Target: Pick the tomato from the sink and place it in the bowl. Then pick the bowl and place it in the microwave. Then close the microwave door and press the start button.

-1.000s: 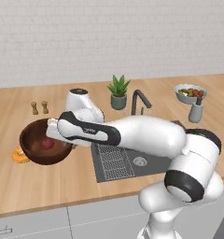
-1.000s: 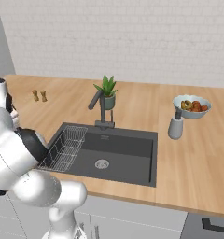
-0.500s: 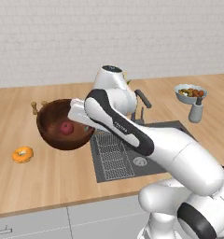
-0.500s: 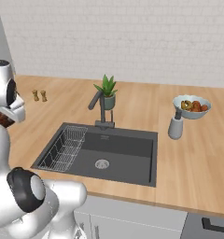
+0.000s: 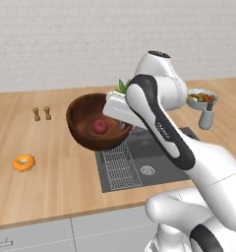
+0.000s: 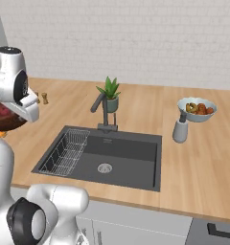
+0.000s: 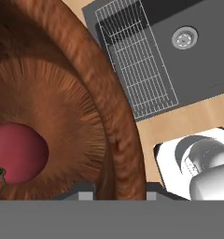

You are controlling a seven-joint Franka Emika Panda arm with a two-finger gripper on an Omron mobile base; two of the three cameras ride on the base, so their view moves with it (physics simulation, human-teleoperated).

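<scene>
The dark brown wooden bowl (image 5: 93, 123) hangs tilted above the counter, just left of the sink (image 5: 162, 147). The red tomato (image 5: 100, 127) lies inside it. My gripper (image 5: 123, 123) is shut on the bowl's right rim. In the hand view the rim (image 7: 117, 140) runs between the two fingertips (image 7: 81, 191), with the tomato (image 7: 16, 151) at the lower left and my gripper (image 7: 117, 190) at the bottom. From the right base view a part of the bowl (image 6: 3, 123) peeks out behind the arm. The microwave is out of view.
An orange doughnut (image 5: 24, 162) and two small shakers (image 5: 41, 113) sit on the counter at the left. The sink (image 6: 117, 158) holds a wire rack (image 6: 64, 152) and a drain (image 6: 105, 168). Behind it stand a faucet (image 6: 102, 109) and plant (image 6: 110, 93). A pale food bowl (image 6: 197, 108) and grey shaker (image 6: 180, 130) stand right.
The arm has lifted the bowl with the tomato off the counter near the doughnut and swung it up and to the right, toward the sink.
</scene>
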